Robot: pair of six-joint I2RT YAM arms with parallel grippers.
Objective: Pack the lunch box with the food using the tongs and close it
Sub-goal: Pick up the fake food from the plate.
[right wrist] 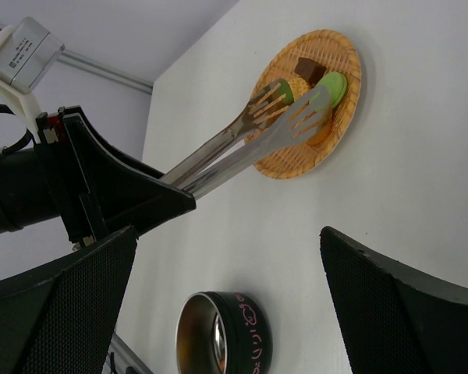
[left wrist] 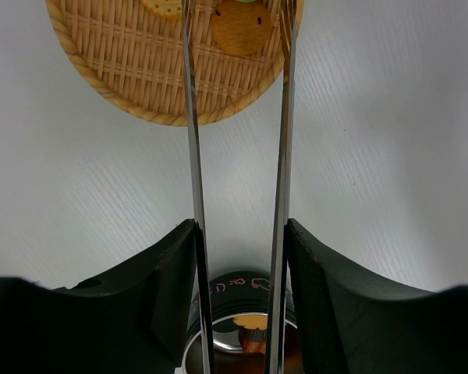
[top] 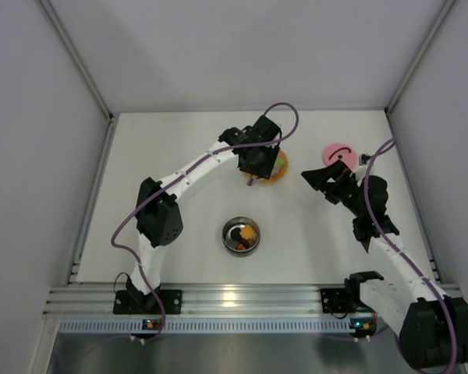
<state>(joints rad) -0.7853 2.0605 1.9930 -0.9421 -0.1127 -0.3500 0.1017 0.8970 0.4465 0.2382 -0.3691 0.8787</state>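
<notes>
My left gripper [top: 256,160] [left wrist: 240,226] is shut on the tongs [left wrist: 190,156] [right wrist: 242,144], one arm against each finger. Their scalloped tips stand apart over the woven plate [left wrist: 125,78] [right wrist: 288,164], at the green round [right wrist: 337,84]. More food lies on that plate: a brown cookie [left wrist: 240,33], a yellow one [left wrist: 162,6] and a dark brown block [right wrist: 308,70]. The lunch box [top: 241,234] [right wrist: 246,335] sits uncovered near the table's front, with orange and dark pieces inside. Its pink lid [top: 339,153] lies at the back right. Just in front of the lid, my right gripper [top: 327,178] [right wrist: 228,234] is open and holds nothing.
Grey walls close in the table on the left, back and right. An aluminium rail [top: 242,300] runs along the near edge with both arm bases on it. The left arm's white links [top: 195,171] stretch from its base to the plate.
</notes>
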